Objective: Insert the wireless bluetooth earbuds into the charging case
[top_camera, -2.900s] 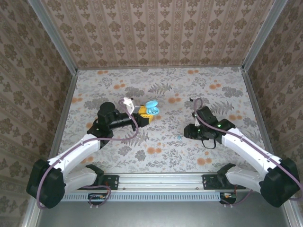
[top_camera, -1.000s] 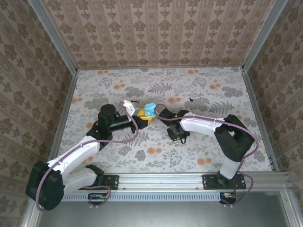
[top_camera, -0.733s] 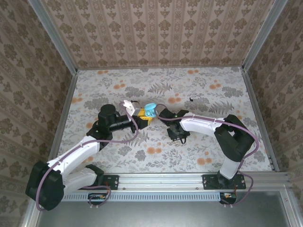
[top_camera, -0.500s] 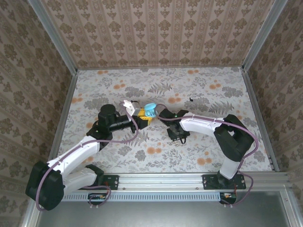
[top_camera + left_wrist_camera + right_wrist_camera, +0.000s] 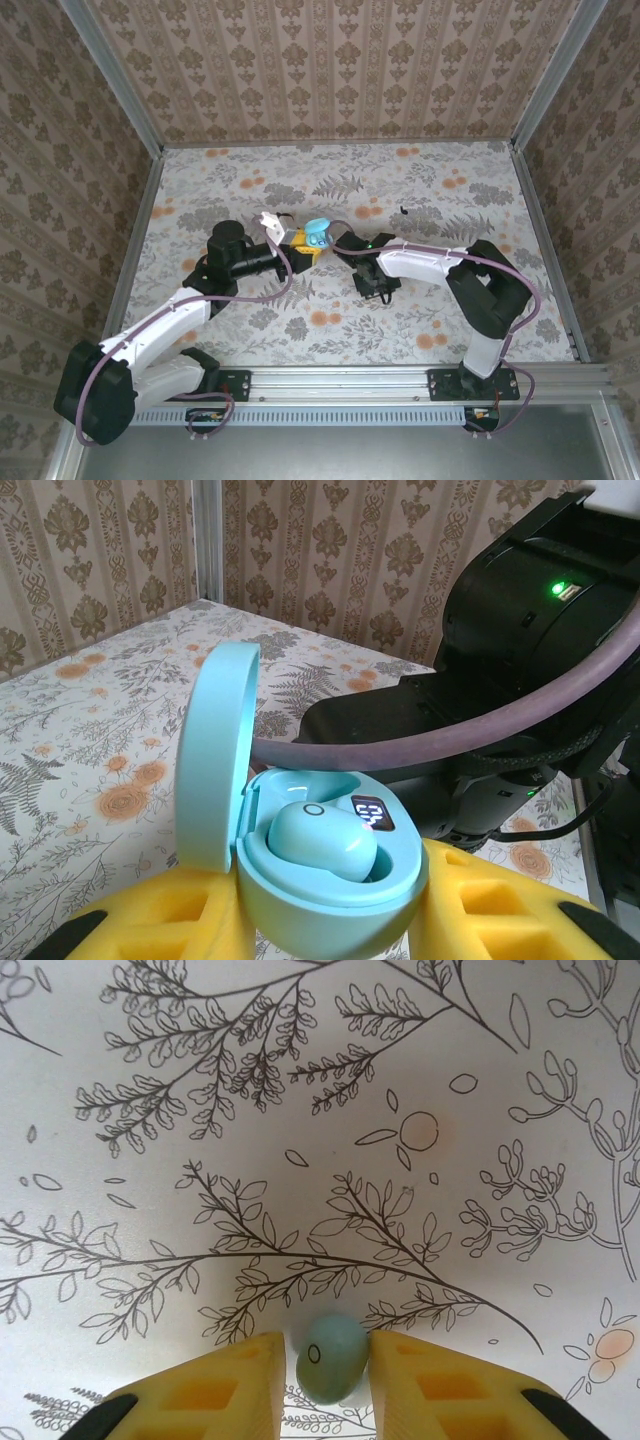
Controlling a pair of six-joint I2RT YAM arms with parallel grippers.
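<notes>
The charging case [image 5: 330, 885] is a teal egg-shaped shell with its lid [image 5: 215, 750] swung open and a small display lit. My left gripper [image 5: 330, 930] is shut on it between yellow fingers [image 5: 170, 920]. One teal earbud [image 5: 320, 840] sits in the case. From above, the case [image 5: 318, 232] is at the tip of my left gripper [image 5: 308, 242], left of the table's centre. A second teal earbud [image 5: 330, 1358] lies on the table, and my right gripper [image 5: 322, 1375] is closing on it. That gripper [image 5: 372, 287] points down just right of the case.
The right arm's cable and black wrist [image 5: 520, 630] stand close behind the case. A tiny dark item [image 5: 402, 210] lies on the floral tabletop [image 5: 450, 190] farther back. Patterned walls [image 5: 330, 70] close in the table on three sides.
The right arm has swung left from the table's right side, and its gripper has come down over the earbud on the table. The left arm and the open case have stayed put.
</notes>
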